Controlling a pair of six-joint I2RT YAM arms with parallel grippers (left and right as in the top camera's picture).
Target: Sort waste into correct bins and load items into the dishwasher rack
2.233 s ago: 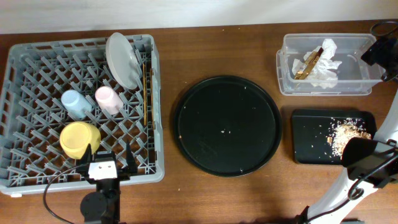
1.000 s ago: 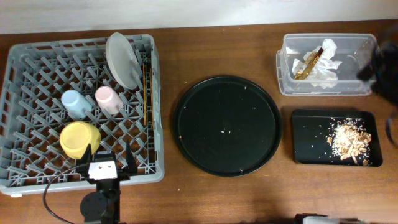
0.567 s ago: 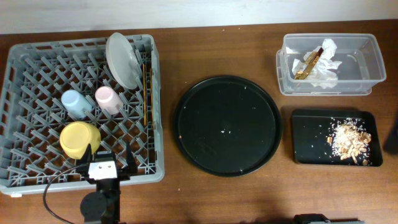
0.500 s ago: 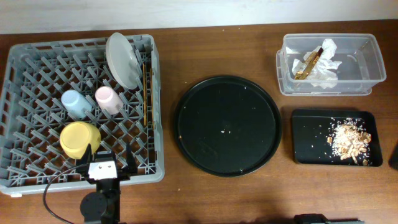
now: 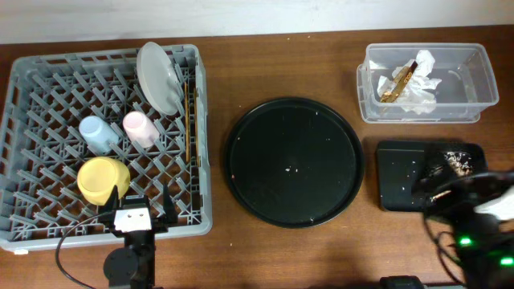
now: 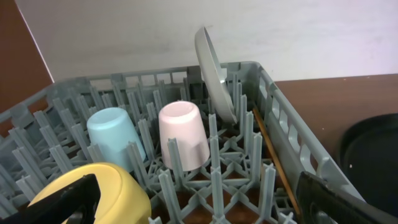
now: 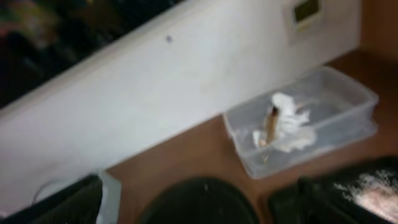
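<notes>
1. Left claw (image 6: 198, 183), jaws wide: yellow bowl (image 6: 99, 186) crowds its left finger; pegs of the rack (image 6: 213, 146) stand directly ahead.
2. Further ahead: blue cup (image 6: 115, 134) and pink cup (image 6: 181, 134); upright plate (image 6: 214, 74) behind them.
3. Ahead-right: chopsticks (image 6: 273, 155) lie along the rack's wall.
4. Right claw (image 7: 199, 183), jaws wide: round black tray (image 7: 186, 202) flat ahead-below, open air above; clear tub (image 7: 348, 118) ahead-right, walls raised.

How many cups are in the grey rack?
2: a blue cup and a pink cup, side by side in the rack, just beyond the yellow bowl. None seems hidden.
</notes>
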